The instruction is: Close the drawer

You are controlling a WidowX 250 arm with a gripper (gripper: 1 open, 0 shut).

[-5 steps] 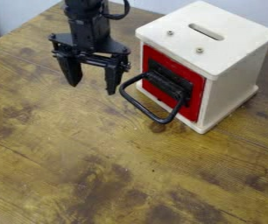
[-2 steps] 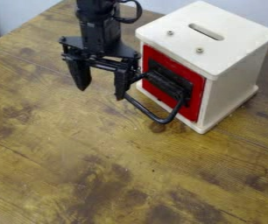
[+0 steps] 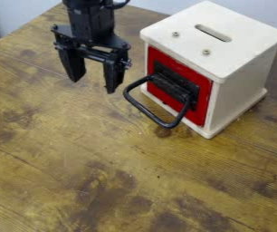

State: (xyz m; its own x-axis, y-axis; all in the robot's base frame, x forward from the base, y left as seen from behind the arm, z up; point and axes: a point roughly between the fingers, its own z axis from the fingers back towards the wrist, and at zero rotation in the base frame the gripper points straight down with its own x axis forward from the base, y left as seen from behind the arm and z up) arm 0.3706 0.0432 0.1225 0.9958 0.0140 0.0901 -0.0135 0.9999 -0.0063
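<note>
The gripper [image 3: 91, 80], fingers spread wide with nothing between them, hangs just to the image-left of the red drawer [image 3: 199, 113] in the cream-white box [image 3: 240, 80], whose black loop handle [image 3: 166, 121] juts toward its side.

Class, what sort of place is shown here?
Probably a robot test bench or lab: a black robot arm over a wooden tabletop, beside a cream-white box with a red drawer.
</note>
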